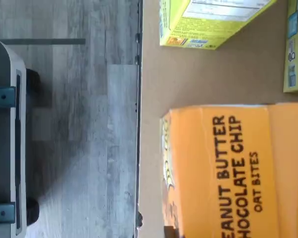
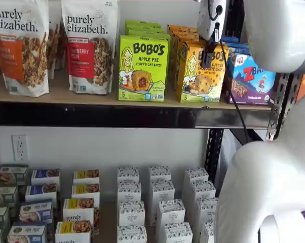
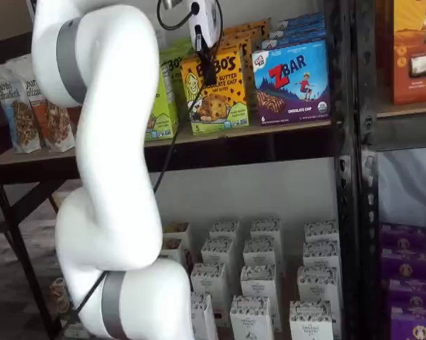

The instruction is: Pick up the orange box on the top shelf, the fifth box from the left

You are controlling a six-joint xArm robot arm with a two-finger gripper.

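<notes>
The orange box (image 2: 200, 76) is a yellow-orange Bobo's carton that stands upright on the top shelf (image 2: 91, 98), between a lime-green Bobo's box (image 2: 142, 68) and a blue ZBar box (image 2: 251, 78). It shows in both shelf views (image 3: 216, 95). My gripper (image 2: 208, 58) hangs in front of the carton's upper face, its white body above it. In a shelf view its black fingers (image 3: 208, 74) show as one dark bar with no plain gap. In the wrist view the carton's top (image 1: 233, 168) reads "peanut butter chocolate chip oat bites".
More orange cartons stand behind the front one. Granola bags (image 2: 23, 45) fill the shelf's left end. Small white boxes (image 2: 157, 202) stand on the lower level. My white arm (image 3: 107, 177) stands before the shelves. The black rail (image 1: 139, 99) edges the tan board.
</notes>
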